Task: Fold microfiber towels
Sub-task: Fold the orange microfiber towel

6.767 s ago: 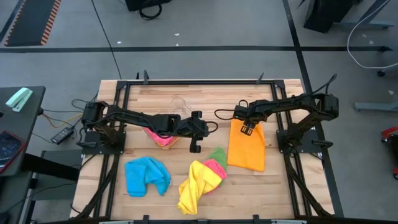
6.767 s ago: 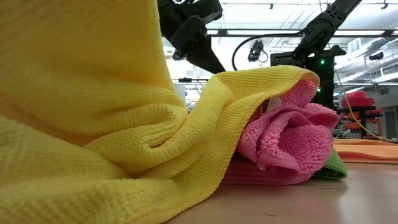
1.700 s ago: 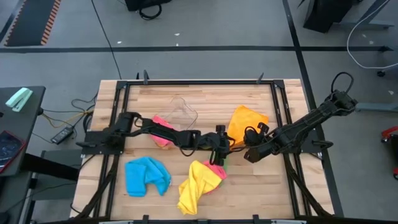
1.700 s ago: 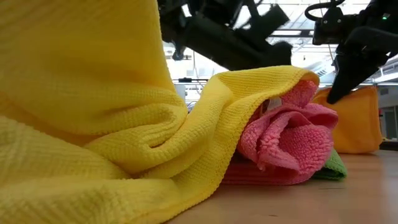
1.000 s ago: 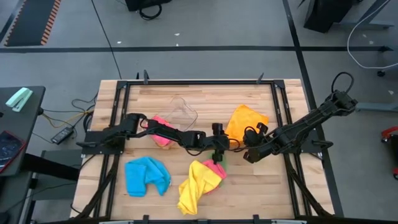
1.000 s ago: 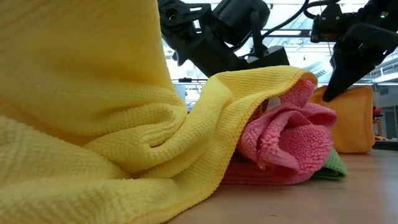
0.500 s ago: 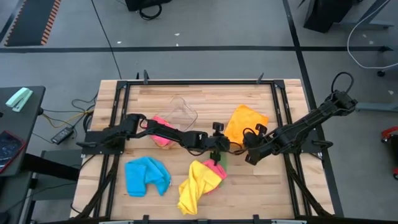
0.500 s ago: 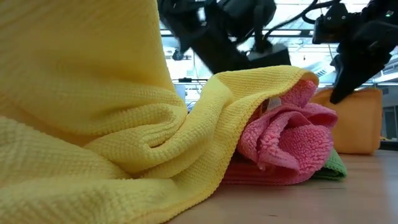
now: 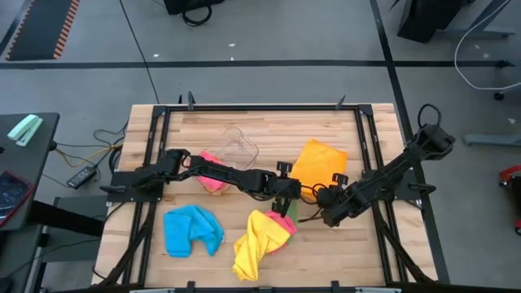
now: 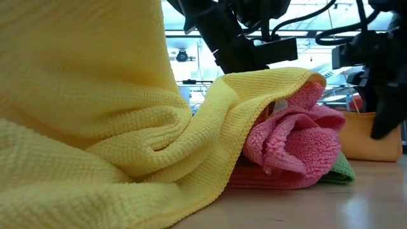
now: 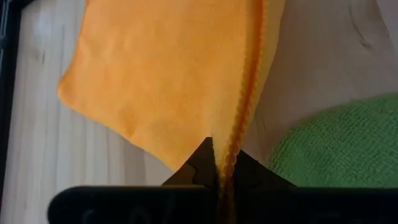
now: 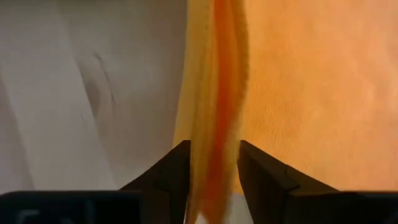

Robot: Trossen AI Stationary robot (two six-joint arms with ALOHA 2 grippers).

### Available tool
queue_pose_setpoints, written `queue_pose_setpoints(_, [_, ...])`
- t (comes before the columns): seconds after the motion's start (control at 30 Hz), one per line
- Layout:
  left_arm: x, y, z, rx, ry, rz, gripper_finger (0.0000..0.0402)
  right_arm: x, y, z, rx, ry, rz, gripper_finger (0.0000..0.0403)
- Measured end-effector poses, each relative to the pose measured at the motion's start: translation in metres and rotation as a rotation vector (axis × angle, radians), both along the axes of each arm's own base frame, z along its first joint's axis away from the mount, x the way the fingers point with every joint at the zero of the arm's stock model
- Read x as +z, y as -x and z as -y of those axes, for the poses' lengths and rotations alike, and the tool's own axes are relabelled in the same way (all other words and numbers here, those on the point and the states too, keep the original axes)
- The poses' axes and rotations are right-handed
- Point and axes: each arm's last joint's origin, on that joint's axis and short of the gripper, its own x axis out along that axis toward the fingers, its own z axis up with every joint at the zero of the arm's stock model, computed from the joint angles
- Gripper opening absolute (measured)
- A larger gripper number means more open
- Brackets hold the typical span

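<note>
The orange towel [image 9: 319,167] lies at the table's middle right and also shows in the low view [image 10: 372,137]. My left gripper [image 9: 285,195] is shut on its near left end, and my right gripper [image 9: 330,215] is part open around its near right end. A yellow towel [image 9: 259,240], a pink one [image 10: 292,143] and a green one [image 11: 336,149] lie heaped near the front edge, the yellow draped over the pink. A blue towel [image 9: 193,230] lies crumpled at the front left. My left gripper pinches the orange towel's hemmed edge [image 11: 235,146] between its two fingers, at a near corner. The cloth spreads away from the fingers toward the table's far side. My right gripper has the orange towel's edge loose between its two fingers. The rest of the cloth runs off to the far side, its lower part on the table [image 10: 372,156].
A clear plastic tub [image 9: 238,145] stands at the far middle with another pink towel [image 9: 212,177] beside it under the left arm. Black frame rails [image 9: 366,146] run along the table's sides. Bare wood shows at the front right [image 9: 342,252].
My right gripper has moved toward the table's near edge with its end of the orange towel. In the low view the orange towel now stands lower and farther to the right than before. My left gripper has kept its hold almost in place.
</note>
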Motion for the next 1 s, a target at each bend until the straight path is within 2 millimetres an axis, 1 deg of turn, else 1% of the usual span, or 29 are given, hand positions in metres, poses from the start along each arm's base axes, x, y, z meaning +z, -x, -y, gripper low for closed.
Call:
queue_pose_setpoints(0.1, [0.000,0.000,0.000,-0.001,0.000,0.001,0.0029,0.001,0.001,0.001,-0.001,0.002,-0.003,0.0133])
queue_pose_setpoints(0.2, [0.000,0.000,0.000,0.000,-0.001,-0.005,0.0022,0.006,0.002,0.001,-0.003,-0.013,0.021,0.0119])
queue_pose_setpoints(0.3, [0.000,0.000,0.000,0.000,-0.001,-0.004,0.0009,0.009,0.004,0.002,-0.007,-0.036,0.015,0.0085])
queue_pose_setpoints(0.4, [0.000,0.000,0.000,0.000,0.000,-0.003,0.0011,0.009,0.005,0.002,0.000,-0.047,0.002,0.0026])
queue_pose_setpoints(0.43, [0.000,0.000,0.000,-0.001,0.000,-0.002,0.0016,0.009,0.005,0.002,0.006,-0.046,0.000,0.0014])
queue_pose_setpoints(0.5, [0.000,0.000,0.000,-0.002,-0.002,-0.004,0.0026,0.009,0.005,0.002,0.018,-0.044,-0.004,0.0010])
queue_pose_setpoints(0.57, [0.002,0.001,0.002,-0.022,-0.014,-0.009,0.0026,0.013,0.007,0.003,0.033,-0.051,-0.025,0.0008])
queue_pose_setpoints(0.63, [0.012,0.005,0.006,-0.044,-0.014,-0.011,0.0014,0.024,0.007,0.002,0.049,-0.080,-0.020,0.0007])
queue_pose_setpoints(0.73, [0.041,0.011,0.013,-0.098,0.031,0.022,0.0010,0.045,0.007,0.000,0.105,-0.144,-0.021,0.0007])
queue_pose_setpoints(0.77, [0.052,0.012,0.016,-0.113,0.048,0.031,0.0014,0.054,0.007,-0.001,0.125,-0.175,-0.007,0.0006])
queue_pose_setpoints(0.87, [0.074,0.016,0.025,-0.140,0.064,0.017,0.0024,0.082,0.007,-0.003,0.182,-0.251,0.023,0.0005])
queue_pose_setpoints(1.0, [0.110,0.022,0.040,-0.189,0.082,-0.005,0.0010,0.120,0.009,-0.007,0.247,-0.300,0.048,0.0005])
